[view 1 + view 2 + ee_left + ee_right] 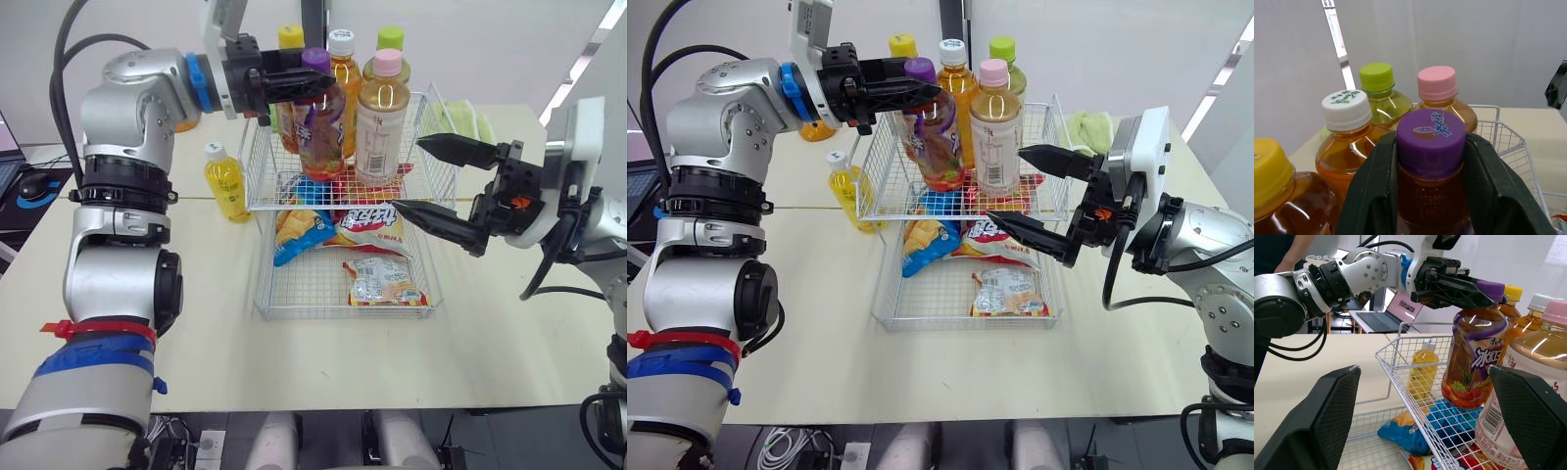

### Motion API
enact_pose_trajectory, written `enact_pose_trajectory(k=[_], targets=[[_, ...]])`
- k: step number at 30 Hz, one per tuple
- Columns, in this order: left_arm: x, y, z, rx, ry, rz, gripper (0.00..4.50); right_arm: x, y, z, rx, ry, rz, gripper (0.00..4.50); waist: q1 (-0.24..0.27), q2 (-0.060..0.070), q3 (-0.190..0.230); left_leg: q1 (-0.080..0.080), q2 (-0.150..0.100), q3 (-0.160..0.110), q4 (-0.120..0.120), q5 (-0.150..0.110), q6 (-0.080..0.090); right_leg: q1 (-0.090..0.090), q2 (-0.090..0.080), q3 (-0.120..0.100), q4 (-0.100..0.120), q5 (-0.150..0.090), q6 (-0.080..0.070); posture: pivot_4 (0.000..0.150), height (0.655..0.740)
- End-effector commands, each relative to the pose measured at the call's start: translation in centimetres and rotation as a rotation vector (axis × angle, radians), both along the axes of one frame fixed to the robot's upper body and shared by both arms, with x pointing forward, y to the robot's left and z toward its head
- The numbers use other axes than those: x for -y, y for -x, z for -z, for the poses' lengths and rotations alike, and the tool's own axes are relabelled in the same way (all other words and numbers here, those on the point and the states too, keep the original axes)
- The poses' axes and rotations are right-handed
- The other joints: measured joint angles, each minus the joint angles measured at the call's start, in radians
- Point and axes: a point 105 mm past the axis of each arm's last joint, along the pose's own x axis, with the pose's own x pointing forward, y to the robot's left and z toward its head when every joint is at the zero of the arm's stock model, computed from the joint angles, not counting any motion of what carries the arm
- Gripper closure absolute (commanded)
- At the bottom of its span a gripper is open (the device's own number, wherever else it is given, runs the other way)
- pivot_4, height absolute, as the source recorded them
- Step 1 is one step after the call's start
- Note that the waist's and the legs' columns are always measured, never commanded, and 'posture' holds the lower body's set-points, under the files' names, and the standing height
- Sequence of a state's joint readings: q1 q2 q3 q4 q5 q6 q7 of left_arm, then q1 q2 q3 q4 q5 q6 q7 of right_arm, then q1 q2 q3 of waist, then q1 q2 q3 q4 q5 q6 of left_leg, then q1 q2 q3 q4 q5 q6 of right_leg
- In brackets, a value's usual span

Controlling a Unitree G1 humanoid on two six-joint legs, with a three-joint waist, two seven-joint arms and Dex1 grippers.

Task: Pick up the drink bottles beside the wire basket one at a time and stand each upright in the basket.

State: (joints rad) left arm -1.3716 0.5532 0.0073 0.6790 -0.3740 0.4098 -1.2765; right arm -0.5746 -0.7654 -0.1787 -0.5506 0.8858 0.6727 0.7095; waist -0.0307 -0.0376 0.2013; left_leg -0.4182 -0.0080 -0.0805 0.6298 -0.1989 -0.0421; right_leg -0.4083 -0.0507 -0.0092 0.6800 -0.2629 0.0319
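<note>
Left gripper (312,80): clamps purple-capped bottle (319,137) over wire basket (436,162)
Right gripper (406,174): wide open, empty
Remaining: yellow bottle (226,184) beside wire basket

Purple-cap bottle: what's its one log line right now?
left gripper: shut on purple-cap bottle | bottle: tilted, base inside wire basket | right gripper: open, empty | yellow bottle: beside basket

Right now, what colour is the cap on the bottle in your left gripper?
Purple, with blue-and-white print on top; the cap shows best in the left wrist view.
</note>
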Motion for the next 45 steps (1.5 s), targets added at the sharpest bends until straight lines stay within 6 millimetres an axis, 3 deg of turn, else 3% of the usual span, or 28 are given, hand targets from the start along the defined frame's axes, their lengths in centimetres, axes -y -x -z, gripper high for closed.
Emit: enact_pose_trajectory(k=[1, 12, 22, 32, 35, 39, 45], targets=[[0.1, 0.8, -2.3, 0.079, 0.044, 0.020, 3.15, 0.2, 0.7, -1.2, 0.061, -0.004, 0.003, 0.00, 0.000, 0.000, 0.000, 0.000, 0.000, 0.000, 0.000, 0.000, 0.000, 0.000, 0.000, 0.000, 0.000, 0.000, 0.000, 0.150, 0.7400], [0.6, 0.7, -2.0, 0.075, 0.057, 0.027, 3.15, 0.0, 0.6, -1.0, 0.058, 0.000, 0.000, 0.00, 0.000, 0.000, 0.000, 0.000, 0.000, 0.000, 0.000, 0.000, 0.000, 0.000, 0.000, 0.000, 0.000, 0.000, 0.000, 0.150, 0.7400], [1.0, 1.1, -2.1, 0.073, 0.060, 0.054, 0.14, 0.0, 0.5, -1.0, 0.055, -0.002, 0.001, 0.00, 0.000, 0.000, 0.000, 0.000, 0.000, 0.000, 0.000, 0.000, 0.000, 0.000, 0.000, 0.000, 0.000, 0.000, 0.000, 0.150, 0.7400], [0.1, 3.1, -4.7, 0.134, 0.119, 0.075, 0.03, -0.2, 0.3, -0.9, 0.053, -0.005, -0.018, 0.00, -0.001, 0.000, 0.000, 0.000, 0.000, 0.000, 0.000, 0.000, 0.000, 0.000, 0.000, 0.000, 0.000, 0.000, 0.000, 0.150, 0.7400], [-1.3, 4.3, -6.3, 0.158, 0.178, 0.038, 0.03, -0.4, 0.1, -0.9, 0.055, -0.002, -0.032, 0.00, -0.002, 0.000, 0.000, 0.001, 0.000, 0.000, 0.000, 0.000, 0.000, 0.000, 0.000, 0.000, 0.000, 0.000, 0.000, 0.150, 0.7400], [-3.9, 5.3, -6.9, 0.184, 0.211, -0.076, 0.03, -0.4, -0.1, -1.1, 0.063, 0.002, -0.047, 0.00, -0.007, 0.000, 0.000, 0.002, 0.001, 0.000, 0.000, 0.000, 0.000, 0.000, 0.000, 0.001, 0.000, 0.000, 0.000, 0.150, 0.7400], [-12.7, 6.2, -4.5, 0.197, 0.277, -0.477, 0.03, -0.9, -0.4, -1.1, 0.069, 0.006, -0.092, 0.00, -0.012, 0.001, -0.001, 0.002, 0.002, 0.000, 0.000, 0.000, 0.000, 0.000, 0.000, 0.002, 0.001, 0.000, 0.000, 0.150, 0.7400]])
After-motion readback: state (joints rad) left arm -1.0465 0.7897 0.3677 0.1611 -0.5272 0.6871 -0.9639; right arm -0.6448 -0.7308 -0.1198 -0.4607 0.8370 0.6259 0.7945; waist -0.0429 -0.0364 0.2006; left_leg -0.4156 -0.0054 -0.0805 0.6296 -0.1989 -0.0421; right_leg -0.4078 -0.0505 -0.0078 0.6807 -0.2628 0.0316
